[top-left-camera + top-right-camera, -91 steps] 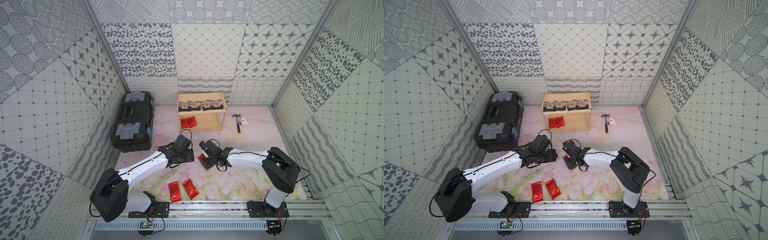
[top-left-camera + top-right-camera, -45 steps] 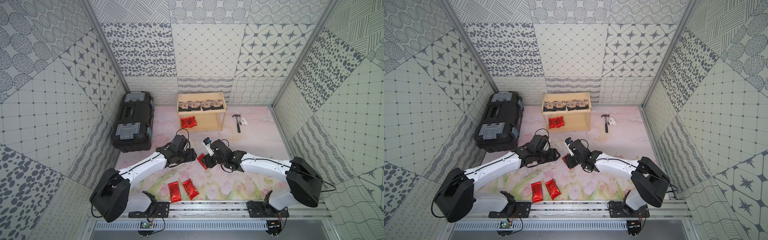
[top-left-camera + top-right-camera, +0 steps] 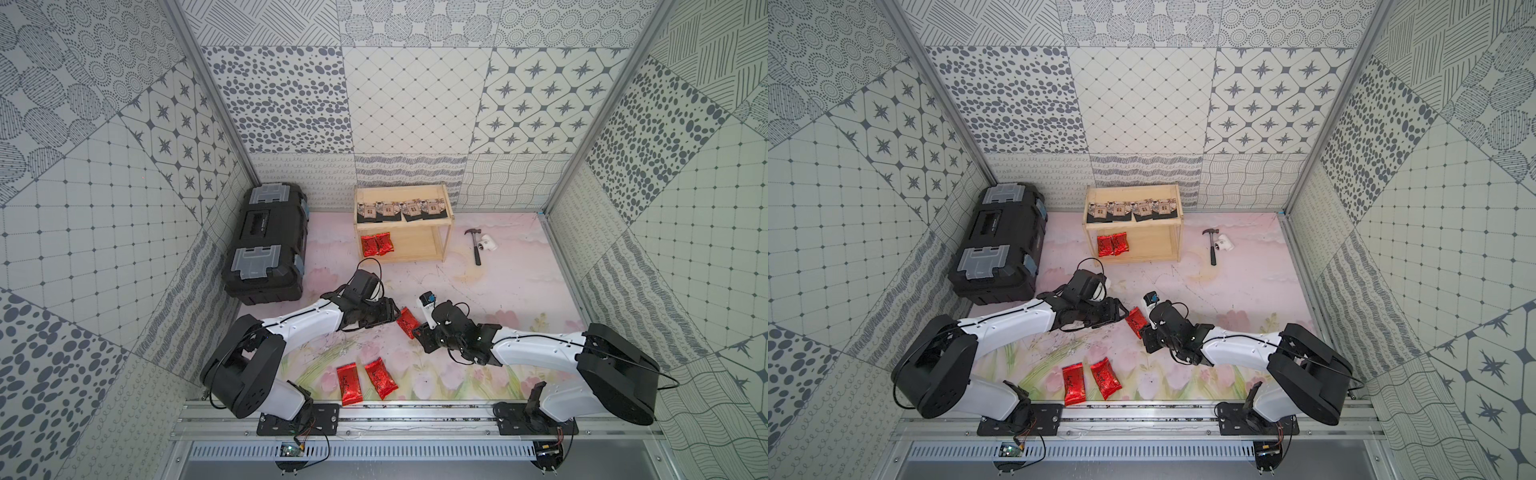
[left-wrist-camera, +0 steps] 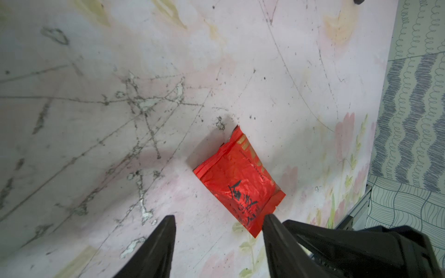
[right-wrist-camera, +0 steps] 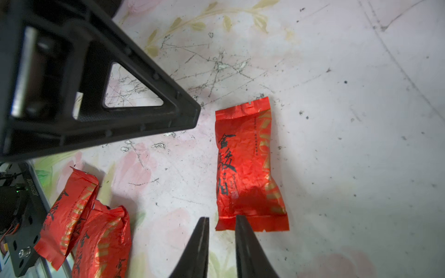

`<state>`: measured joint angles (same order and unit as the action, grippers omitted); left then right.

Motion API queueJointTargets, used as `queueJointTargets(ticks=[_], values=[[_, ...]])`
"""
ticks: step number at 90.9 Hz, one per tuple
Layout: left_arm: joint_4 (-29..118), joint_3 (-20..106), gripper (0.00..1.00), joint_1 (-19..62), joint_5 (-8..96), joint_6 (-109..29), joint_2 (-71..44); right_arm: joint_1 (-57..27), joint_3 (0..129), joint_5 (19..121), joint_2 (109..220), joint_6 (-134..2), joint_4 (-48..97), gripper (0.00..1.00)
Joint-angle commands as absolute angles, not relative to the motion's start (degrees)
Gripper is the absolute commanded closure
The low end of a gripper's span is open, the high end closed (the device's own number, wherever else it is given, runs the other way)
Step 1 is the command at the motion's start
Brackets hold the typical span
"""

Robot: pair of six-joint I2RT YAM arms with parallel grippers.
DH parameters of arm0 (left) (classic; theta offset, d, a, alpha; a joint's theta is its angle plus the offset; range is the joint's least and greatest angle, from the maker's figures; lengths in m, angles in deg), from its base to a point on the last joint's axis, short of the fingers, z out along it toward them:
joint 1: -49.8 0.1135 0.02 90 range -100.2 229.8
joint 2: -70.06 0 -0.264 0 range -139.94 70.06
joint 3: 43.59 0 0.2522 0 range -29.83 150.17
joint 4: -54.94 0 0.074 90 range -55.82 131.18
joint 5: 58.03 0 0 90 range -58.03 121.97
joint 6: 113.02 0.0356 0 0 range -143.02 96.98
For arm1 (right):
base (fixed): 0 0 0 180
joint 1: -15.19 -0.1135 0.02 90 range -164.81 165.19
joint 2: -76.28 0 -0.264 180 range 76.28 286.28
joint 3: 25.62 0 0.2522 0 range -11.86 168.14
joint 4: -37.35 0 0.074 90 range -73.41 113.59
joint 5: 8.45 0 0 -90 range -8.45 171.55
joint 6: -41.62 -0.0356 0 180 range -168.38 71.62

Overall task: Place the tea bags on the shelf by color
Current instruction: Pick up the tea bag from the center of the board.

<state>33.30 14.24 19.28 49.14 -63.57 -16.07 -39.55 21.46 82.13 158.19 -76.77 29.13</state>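
Seemingly for pickup, one red pouch [image 3: 406, 322] is bracketed on the table [image 3: 498, 291] by the left end effector [image 4: 219, 216], spread, and the right end effector [image 5: 222, 217], narrowly apart.

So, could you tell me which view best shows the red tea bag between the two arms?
The right wrist view: the red tea bag lies nearly whole, script legible. The left wrist view hides one corner behind a finger; both top views show it tiny.
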Motion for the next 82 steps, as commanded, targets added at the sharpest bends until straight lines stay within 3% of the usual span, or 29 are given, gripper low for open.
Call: queueJointTargets(ticks=[1,82], values=[[40.63,14.26,0.38,20.15,53.11,-64.05,-18.89,-39.70,20.63,82.09,158.91,-77.87,33.61,0.78],[53.42,10.58,0.42,21.24,55.58,-63.52,-23.68,-39.07,19.52,81.06,165.75,-78.18,37.15,0.83]])
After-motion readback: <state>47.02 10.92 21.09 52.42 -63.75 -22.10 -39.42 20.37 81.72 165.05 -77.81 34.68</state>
